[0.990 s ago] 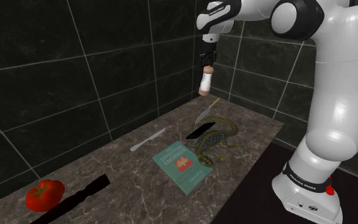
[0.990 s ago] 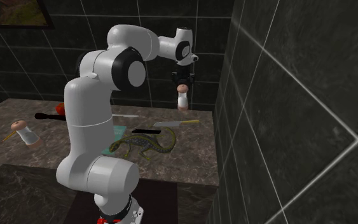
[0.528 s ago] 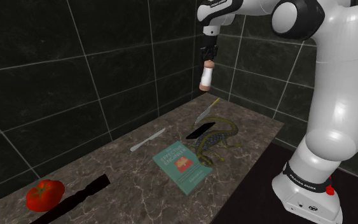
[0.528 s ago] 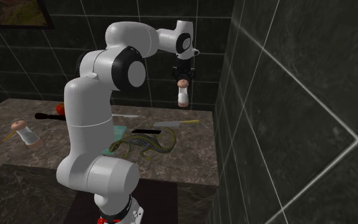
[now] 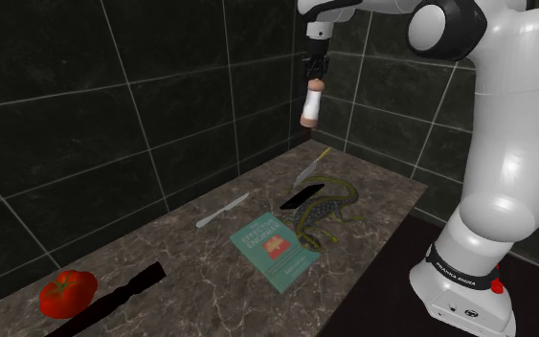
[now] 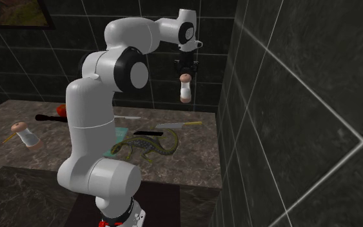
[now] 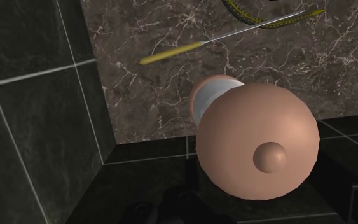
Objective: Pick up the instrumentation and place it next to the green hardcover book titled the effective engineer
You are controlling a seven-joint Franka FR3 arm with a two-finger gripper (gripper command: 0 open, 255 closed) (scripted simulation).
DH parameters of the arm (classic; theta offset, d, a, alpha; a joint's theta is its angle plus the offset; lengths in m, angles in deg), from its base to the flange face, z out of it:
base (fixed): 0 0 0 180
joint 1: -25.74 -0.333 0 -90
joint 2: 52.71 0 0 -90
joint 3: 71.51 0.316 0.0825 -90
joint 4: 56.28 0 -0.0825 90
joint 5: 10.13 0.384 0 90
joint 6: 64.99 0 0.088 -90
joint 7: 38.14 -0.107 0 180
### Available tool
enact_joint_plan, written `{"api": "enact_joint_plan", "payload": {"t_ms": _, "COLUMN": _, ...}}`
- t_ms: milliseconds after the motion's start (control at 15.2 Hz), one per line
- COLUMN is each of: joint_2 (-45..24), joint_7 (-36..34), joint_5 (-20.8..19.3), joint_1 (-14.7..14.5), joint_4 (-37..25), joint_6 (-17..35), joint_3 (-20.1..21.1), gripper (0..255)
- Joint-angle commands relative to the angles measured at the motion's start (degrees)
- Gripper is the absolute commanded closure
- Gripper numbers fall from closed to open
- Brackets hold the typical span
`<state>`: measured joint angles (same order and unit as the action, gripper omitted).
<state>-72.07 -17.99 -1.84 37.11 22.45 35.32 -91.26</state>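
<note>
We see the fingers (image 5: 311, 72) clamped on the top knob of the instrument (image 5: 310, 107). It hangs upright beneath them, high over the far corner of the desk (image 5: 190, 278), close to the tiled wall and well clear of everything below. The height makes sense to us. A yellow-handled knife (image 5: 313, 165) and a lizard (image 5: 326, 211) lie between that corner and the book (image 5: 275, 251), and a low carry could sweep them aside. Holding it by the top also leaves the lower end free to meet the desk first.

The book lies flat nearer the desk's front edge. The lizard is right against its side towards the shoulder view's right, though we cannot tell whether they touch. On the book's other side the desk is bare, with a grey knife (image 5: 222, 210) farther back.

We judge the pick done and the carry yet to come. The bare side of the book looks the safer landing spot. The main risk is a tilted set-down, which could topple the instrument.
</note>
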Motion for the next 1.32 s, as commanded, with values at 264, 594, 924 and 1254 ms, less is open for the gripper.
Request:
{"api": "enact_joint_plan", "payload": {"t_ms": 264, "joint_2": -0.61, "joint_7": -0.25, "joint_5": 0.15, "joint_1": 0.47, "joint_4": -5.58, "joint_6": -4.99, "joint_3": -0.07, "gripper": 255}}
{"api": "enact_joint_plan", "payload": {"t_ms": 594, "joint_2": -2.05, "joint_7": -0.33, "joint_5": 0.62, "joint_1": 1.24, "joint_4": -11.63, "joint_6": -9.63, "joint_3": -0.10, "gripper": 255}}
{"api": "enact_joint_plan", "payload": {"t_ms": 924, "joint_2": 8.56, "joint_7": -4.29, "joint_5": -3.20, "joint_1": -3.63, "joint_4": 2.54, "joint_6": -5.40, "joint_3": 0.49, "gripper": 255}}
{"api": "enact_joint_plan", "payload": {"t_ms": 1254, "joint_2": 19.69, "joint_7": -10.32, "joint_5": -7.21, "joint_1": -7.64, "joint_4": 16.14, "joint_6": -2.17, "joint_3": 2.77, "gripper": 255}}
